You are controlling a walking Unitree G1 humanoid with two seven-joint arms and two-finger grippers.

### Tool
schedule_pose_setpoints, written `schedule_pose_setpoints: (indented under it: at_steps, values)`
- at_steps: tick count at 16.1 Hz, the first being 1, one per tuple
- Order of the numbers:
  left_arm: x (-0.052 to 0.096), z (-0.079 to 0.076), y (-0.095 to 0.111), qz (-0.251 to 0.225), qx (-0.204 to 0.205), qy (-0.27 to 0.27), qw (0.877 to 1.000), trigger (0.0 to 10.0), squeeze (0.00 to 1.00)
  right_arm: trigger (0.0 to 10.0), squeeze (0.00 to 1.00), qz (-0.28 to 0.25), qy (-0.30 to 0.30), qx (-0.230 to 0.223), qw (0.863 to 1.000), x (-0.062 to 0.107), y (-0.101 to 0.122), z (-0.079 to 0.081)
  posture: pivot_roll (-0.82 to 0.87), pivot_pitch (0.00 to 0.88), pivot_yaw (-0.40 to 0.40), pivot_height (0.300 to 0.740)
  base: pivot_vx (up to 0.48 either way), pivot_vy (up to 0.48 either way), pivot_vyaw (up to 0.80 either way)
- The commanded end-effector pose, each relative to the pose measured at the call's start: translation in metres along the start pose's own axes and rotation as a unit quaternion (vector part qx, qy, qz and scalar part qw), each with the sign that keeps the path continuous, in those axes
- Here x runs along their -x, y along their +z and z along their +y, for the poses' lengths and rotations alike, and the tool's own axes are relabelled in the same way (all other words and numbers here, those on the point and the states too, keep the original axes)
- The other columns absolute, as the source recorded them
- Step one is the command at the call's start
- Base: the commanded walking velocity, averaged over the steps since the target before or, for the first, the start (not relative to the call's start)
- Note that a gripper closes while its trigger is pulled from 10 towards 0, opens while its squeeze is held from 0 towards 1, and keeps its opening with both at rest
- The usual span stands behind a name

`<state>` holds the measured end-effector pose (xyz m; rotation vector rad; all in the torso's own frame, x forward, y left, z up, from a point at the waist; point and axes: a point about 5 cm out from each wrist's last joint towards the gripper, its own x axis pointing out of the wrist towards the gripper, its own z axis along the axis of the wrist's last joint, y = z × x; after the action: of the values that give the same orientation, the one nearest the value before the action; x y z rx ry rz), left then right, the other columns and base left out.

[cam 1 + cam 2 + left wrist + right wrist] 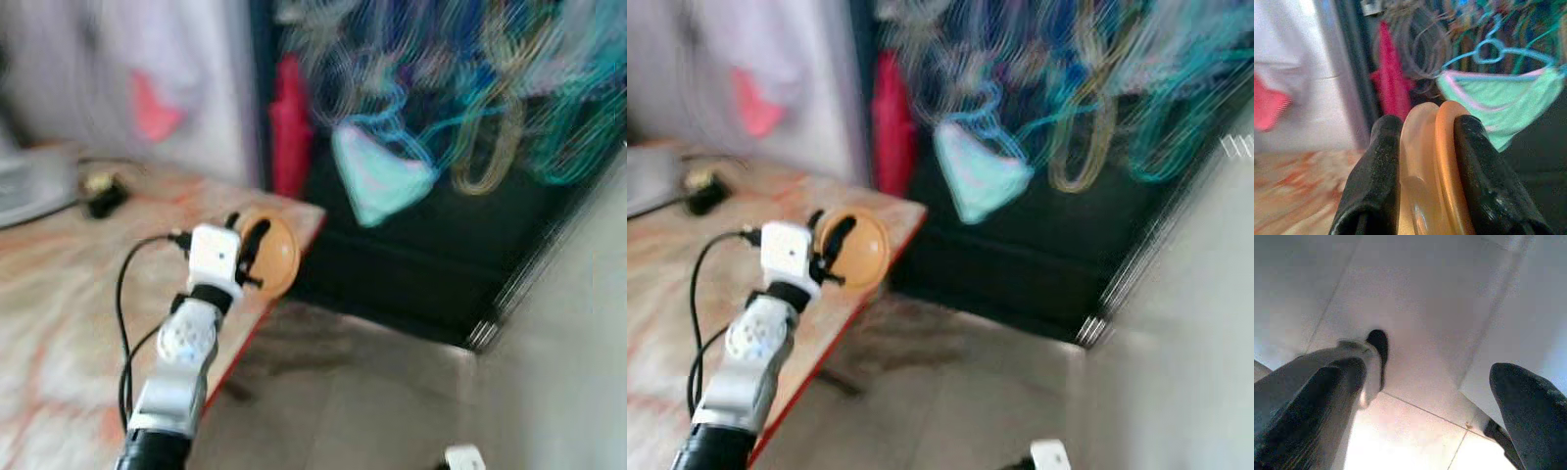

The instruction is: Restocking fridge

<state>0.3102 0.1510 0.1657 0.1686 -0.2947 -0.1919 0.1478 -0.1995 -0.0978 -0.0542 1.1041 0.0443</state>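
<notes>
left pincer clamps orange lid between both fingers.

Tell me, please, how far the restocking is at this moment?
Early stage, it seems. Done: the left tool has gripped an orange round item, its fingers pressed on both sides. In hand: the item is carried above the table corner; the blurred views suggest movement. Left: no fridge can be made out, so placing remains. The right tool hangs open over the floor.
</notes>
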Motion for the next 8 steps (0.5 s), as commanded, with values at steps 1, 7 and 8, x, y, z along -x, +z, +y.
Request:
schedule_pose_setpoints:
  at_steps: [1,7,8]
  values:
    - [-0.0004,0.0052,0.0011,-0.004,0.002,0.009,1.0,10.0,0.0,10.0,0.0,0.002,0.002,-0.002,1.0,-0.0001,-0.0011,0.0013,0.01,0.0,0.017,0.74,0.0,0.0,-0.8]
    - [-0.0004,0.006,-0.0014,0.0,0.001,0.006,1.0,10.0,0.0,10.0,0.0,0.001,0.002,-0.003,1.0,-0.0001,-0.0015,0.0023,0.0,0.0,0.024,0.74,0.0,0.0,-0.8]
    - [0.0001,0.0061,-0.0035,0.005,0.0,0.004,1.0,10.0,0.0,10.0,0.0,0.002,0.003,-0.005,1.0,-0.0003,-0.0017,0.0033,0.0,0.0,0.028,0.74,0.0,0.0,-0.8]
